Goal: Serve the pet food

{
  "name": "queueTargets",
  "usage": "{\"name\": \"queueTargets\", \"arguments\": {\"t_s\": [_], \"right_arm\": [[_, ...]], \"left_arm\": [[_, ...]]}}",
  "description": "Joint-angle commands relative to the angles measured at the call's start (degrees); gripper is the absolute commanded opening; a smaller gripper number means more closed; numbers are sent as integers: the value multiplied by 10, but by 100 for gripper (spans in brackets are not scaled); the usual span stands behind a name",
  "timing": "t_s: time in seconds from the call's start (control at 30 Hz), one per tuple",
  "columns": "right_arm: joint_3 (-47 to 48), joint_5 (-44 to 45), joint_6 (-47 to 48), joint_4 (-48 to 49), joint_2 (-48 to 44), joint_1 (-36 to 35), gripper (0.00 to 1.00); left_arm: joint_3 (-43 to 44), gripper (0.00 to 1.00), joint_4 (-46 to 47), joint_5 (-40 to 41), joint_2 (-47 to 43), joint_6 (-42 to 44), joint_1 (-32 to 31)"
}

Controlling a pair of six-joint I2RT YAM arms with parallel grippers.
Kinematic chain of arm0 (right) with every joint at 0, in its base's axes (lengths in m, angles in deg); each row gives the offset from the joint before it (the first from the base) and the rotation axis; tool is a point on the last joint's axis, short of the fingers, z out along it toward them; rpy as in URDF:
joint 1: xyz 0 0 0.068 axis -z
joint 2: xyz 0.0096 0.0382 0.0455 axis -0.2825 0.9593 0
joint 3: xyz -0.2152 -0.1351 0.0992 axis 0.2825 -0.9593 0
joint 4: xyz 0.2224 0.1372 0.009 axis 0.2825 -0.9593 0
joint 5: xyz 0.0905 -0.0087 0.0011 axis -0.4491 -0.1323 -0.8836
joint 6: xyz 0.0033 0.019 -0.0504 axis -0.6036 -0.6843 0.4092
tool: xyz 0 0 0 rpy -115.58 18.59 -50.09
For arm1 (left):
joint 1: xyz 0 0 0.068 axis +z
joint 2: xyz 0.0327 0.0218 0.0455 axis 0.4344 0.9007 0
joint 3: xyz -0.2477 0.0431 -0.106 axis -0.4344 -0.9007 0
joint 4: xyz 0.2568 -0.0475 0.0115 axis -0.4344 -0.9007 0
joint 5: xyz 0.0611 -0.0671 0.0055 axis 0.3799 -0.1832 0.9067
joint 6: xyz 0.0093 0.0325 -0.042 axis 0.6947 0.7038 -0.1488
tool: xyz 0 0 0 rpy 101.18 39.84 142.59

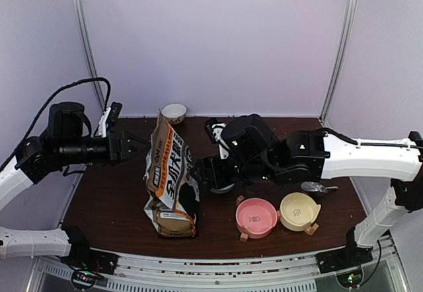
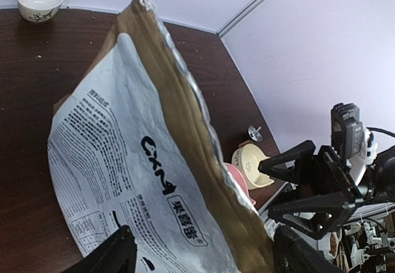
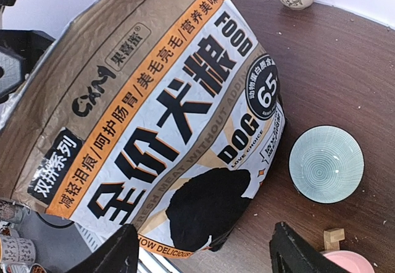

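Note:
The brown-and-white printed pet food bag (image 1: 170, 180) stands at the table's middle left, its top edge pinched together. No kibble shows; it is hidden inside the bag. My left gripper (image 1: 143, 146) is open at the bag's upper left side; in the left wrist view the bag (image 2: 142, 162) fills the gap between the spread fingers of the gripper (image 2: 203, 257). My right gripper (image 1: 202, 173) is open, facing the bag's printed front (image 3: 166, 112); in its wrist view the gripper (image 3: 203, 254) is empty. A pink bowl (image 1: 256, 217) and a yellow bowl (image 1: 299, 211) stand empty at the front right.
A white bowl (image 1: 174, 113) sits at the back by the wall. A pale blue ribbed bowl (image 3: 326, 163) stands right of the bag, under my right arm. A silver scoop (image 1: 319, 187) lies behind the yellow bowl. Crumbs dot the dark table (image 1: 106, 199).

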Motion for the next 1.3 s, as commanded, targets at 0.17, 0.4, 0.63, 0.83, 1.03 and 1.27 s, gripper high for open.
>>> {"name": "queueTargets", "arguments": {"t_s": [0.17, 0.4, 0.63, 0.83, 1.03, 1.27], "right_arm": [[7, 34, -3, -24, -18, 1, 73], [5, 37, -6, -24, -16, 1, 72], [5, 44, -6, -27, -15, 1, 72], [5, 47, -7, -28, -15, 1, 72], [11, 48, -2, -32, -14, 0, 72], [40, 56, 16, -47, -4, 0, 72]], "left_arm": [[53, 79, -51, 1, 5, -11, -26], [55, 75, -52, -6, 9, -11, -31], [57, 61, -54, 1, 14, -13, -43], [71, 47, -84, 15, 26, -11, -49], [75, 43, -89, 12, 32, -12, -54], [79, 42, -89, 6, 44, -10, -59]]}}
